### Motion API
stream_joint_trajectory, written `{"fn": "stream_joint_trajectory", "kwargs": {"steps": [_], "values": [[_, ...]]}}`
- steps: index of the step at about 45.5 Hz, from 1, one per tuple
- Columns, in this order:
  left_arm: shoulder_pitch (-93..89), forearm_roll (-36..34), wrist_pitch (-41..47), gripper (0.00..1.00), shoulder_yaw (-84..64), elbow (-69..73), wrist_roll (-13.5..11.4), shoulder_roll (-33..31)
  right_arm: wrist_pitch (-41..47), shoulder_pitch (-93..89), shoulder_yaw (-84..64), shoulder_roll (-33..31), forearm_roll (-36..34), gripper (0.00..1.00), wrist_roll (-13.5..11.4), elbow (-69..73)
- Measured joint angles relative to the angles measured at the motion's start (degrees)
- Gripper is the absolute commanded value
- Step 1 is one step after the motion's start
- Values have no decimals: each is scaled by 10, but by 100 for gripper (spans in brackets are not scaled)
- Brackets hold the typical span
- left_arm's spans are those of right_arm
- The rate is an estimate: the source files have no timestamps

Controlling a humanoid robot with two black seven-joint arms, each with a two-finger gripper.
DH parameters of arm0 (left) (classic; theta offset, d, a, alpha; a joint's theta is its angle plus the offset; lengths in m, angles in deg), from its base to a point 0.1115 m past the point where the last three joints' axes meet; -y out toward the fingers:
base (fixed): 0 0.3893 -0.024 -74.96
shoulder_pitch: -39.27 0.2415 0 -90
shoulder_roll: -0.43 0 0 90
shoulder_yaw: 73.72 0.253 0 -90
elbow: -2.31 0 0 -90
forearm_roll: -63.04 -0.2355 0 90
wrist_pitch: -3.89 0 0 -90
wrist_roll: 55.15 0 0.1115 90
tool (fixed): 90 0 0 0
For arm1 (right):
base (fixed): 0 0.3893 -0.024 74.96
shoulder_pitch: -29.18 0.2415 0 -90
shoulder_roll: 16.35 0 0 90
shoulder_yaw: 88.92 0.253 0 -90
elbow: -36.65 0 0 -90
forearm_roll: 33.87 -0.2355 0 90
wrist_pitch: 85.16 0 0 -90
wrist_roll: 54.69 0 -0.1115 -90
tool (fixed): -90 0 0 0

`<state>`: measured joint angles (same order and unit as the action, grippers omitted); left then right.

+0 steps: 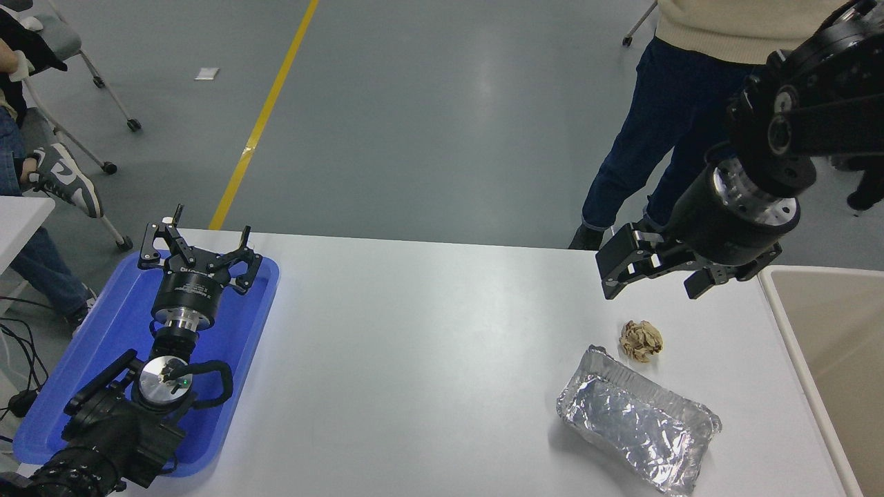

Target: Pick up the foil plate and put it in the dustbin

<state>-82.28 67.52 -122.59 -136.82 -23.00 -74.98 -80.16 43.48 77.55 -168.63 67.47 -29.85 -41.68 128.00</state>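
The foil plate [639, 420] lies flat on the white table [414, 359] at the lower right, shiny and crinkled. The dustbin [839, 359] stands at the table's right edge, its beige inside showing. My right gripper [652, 279] hangs open and empty above the table's far right, well above and beyond the plate. My left gripper [200, 241] is parked open over the blue tray at the lower left.
A small crumpled brown paper ball [641, 340] lies just beyond the foil plate. The blue plastic tray [252, 324] sits on the table's left end. A person in dark jeans [656, 131] stands at the far right side. Chairs and another person's legs are at the far left.
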Motion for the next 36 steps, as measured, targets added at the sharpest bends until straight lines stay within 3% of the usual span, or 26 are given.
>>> {"fn": "stream_joint_trajectory", "kwargs": {"steps": [36], "values": [[0,0,0,100,-1,0,0,-2,-8,-20,-5,7,3,100,-1,-4]]}}
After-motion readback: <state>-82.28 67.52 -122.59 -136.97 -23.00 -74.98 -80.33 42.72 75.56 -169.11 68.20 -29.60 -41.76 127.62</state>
